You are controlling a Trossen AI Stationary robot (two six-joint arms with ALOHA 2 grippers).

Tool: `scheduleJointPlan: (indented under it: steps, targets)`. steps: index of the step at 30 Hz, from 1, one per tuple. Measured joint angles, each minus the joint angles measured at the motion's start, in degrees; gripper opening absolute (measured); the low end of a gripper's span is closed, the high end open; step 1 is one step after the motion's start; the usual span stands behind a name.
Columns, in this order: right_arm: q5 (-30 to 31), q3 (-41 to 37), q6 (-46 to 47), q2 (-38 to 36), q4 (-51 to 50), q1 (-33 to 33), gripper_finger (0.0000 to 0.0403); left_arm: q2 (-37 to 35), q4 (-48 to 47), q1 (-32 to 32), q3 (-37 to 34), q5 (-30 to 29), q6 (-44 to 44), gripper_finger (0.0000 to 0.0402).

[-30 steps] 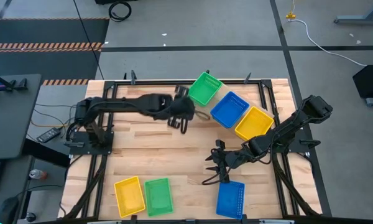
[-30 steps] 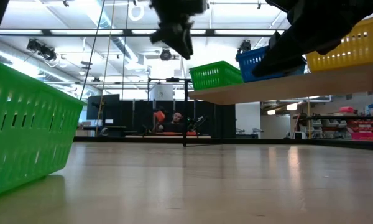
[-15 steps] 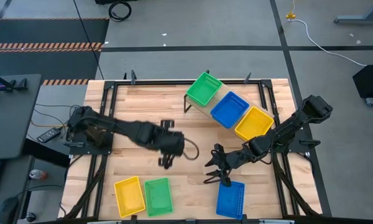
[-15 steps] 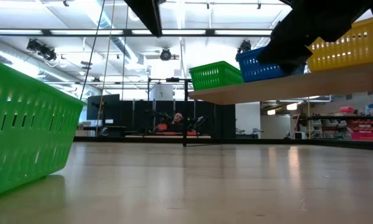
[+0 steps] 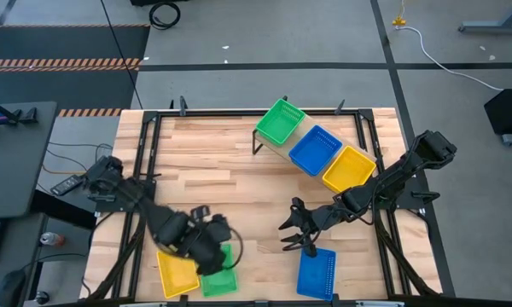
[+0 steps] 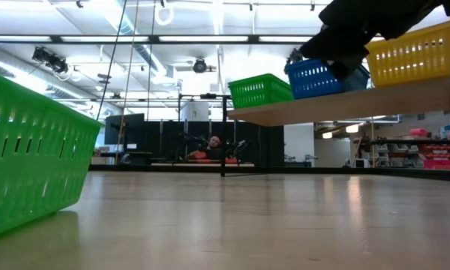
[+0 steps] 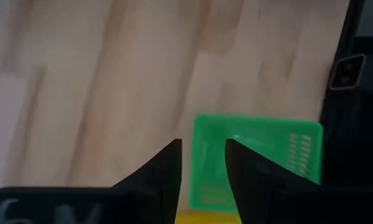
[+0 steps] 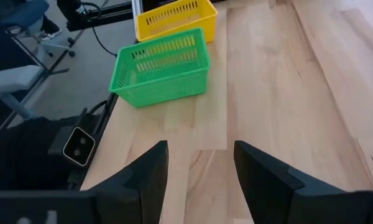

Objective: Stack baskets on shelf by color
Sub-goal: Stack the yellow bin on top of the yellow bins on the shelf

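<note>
1. The green basket on the desk is partly covered by the left gripper — much of it is still seen from above.
2. In the low view, a green basket is cut off by the picture's edge.

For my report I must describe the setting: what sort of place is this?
Probably a robotics lab or workshop. A wooden table in a black metal frame carries two robot arms, cables run over a bare concrete floor, and the low view shows ceiling ducts and a rack of bins behind.

No legible text, label, brand, number or sign on anything
</note>
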Motion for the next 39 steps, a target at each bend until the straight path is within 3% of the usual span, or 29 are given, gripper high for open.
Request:
scheduleJointPlan:
  steps: [6,11,17,26,39]
  targets:
    - [-0.7,0.0,0.5,0.0,-0.1,0.7,0.019,1.2,-2.5,-7.2,-0.2,0.5,-14.5,0.013]
    - [-2.5,0.0,-1.2,0.0,0.2,1.9,0.019,3.3,-1.8,-12.6,-0.2,0.8,-23.1,0.013]
    - [-0.4,0.0,-0.9,0.0,3.4,4.0,0.019,7.8,-1.8,-17.4,-0.2,4.0,-30.9,0.0131]
    - [0.0,0.0,0.5,0.0,6.7,7.3,0.019,14.2,0.4,-19.9,-0.2,13.9,-33.8,0.0131]
    - [4.4,0.0,1.6,0.0,6.6,9.5,0.019,16.0,2.7,-22.0,-0.3,15.0,-39.7,0.0132]
